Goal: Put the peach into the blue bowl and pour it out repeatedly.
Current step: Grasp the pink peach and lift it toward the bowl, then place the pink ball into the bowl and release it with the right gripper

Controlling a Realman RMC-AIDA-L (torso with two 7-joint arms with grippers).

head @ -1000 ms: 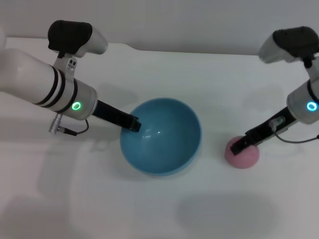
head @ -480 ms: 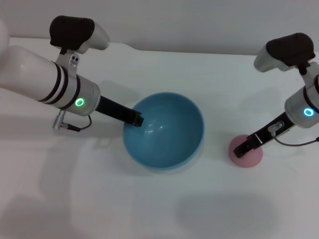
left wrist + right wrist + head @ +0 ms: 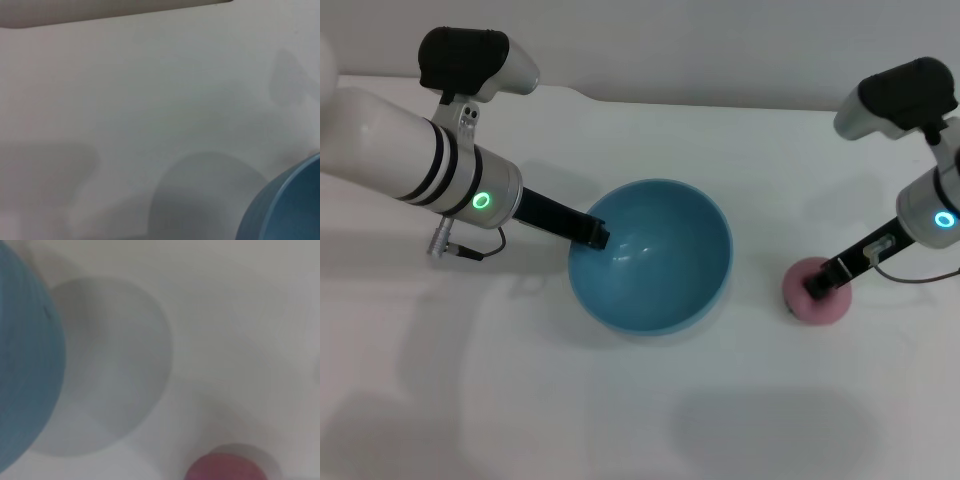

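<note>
Blue bowl (image 3: pixel 650 257) seen at frame centre on white worktop (image 3: pixel 620 400), empty. Its left rim is clamped by left gripper (image 3: pixel 594 235). Peach (image 3: pixel 817 291) lies centre right, pressed by right gripper (image 3: pixel 817 285); finger spread cannot be told.

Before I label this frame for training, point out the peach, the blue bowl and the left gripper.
peach (image 3: pixel 817 300): head view, its pink side below the right gripper.
blue bowl (image 3: pixel 665 265): head view, smooth inner wall.
left gripper (image 3: pixel 596 236): head view, black tip at the bowl's rim.
</note>
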